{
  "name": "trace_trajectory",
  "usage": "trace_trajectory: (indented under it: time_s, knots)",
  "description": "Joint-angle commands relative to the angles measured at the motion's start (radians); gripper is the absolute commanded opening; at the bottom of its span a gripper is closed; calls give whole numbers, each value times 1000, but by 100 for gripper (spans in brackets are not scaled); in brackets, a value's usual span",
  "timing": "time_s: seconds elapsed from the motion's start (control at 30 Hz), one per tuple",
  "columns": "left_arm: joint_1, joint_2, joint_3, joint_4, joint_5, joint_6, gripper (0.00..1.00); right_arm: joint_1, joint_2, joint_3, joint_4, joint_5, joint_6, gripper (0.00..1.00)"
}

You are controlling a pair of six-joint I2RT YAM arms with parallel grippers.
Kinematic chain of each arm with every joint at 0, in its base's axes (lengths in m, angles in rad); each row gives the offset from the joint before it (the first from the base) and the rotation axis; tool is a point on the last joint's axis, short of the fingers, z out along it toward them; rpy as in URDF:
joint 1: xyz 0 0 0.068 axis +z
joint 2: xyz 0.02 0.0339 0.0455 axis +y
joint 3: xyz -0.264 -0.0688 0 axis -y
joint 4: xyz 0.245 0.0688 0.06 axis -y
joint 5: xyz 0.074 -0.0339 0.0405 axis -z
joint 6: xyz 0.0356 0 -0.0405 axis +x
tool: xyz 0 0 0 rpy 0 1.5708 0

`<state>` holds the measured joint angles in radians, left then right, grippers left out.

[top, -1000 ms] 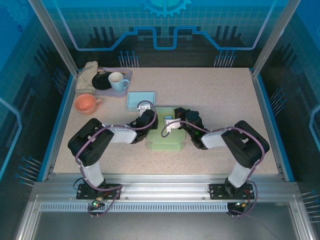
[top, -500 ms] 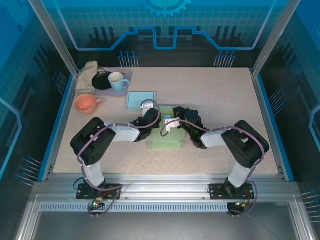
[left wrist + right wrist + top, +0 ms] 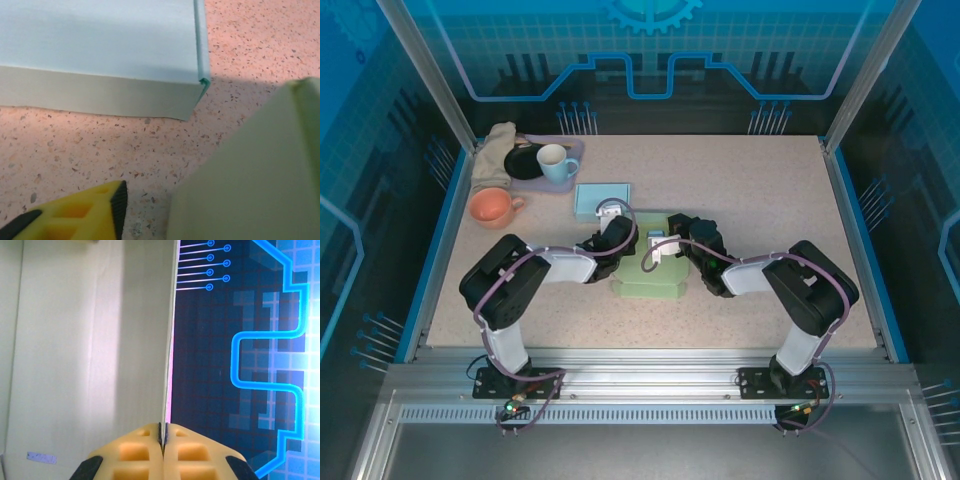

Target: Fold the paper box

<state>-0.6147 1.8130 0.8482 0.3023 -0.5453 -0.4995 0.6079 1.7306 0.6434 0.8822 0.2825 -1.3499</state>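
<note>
STEP: mid-fold, raising a wall | BOX: paper box (image 3: 650,280) at table centre, blue box (image 3: 602,200) at its 11 o'clock | RIGHT: right gripper (image 3: 163,429) clenched on upright flap (image 3: 130,340), 1 o'clock side | LEFT: left gripper (image 3: 620,240) beside 10 o'clock corner, grip cannot be told | NEXT: probably bracing opposite wall, then tucking flap inward

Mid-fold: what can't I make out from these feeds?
- Top view: both arms cover the green paper box's centre, hiding its folds.
- Left wrist view: left gripper's finger has its partner hidden behind the green panel; opening unclear.
- Right wrist view: right gripper pinches a panel edge-on; which flap, unclear.
</note>
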Motion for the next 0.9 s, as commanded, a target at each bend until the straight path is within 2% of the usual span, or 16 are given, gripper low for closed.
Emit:
trace_trajectory:
  time_s: [0.0,0.13,0.37,0.63,0.87]
  knots:
    - [27,-55,-56,74,43,40,54,-14,25,4,-20,50,23,0]
    - [4,-107,-104,129,93,69,64,-16,21,2,-23,49,30,0]
    - [-37,-168,-127,161,167,109,68,-16,21,2,-29,49,33,0]
    - [-31,-111,-107,157,98,161,65,-16,2,-4,-33,40,38,0]
    - [22,-73,-122,241,183,232,62,-16,-5,-4,-56,18,44,0]
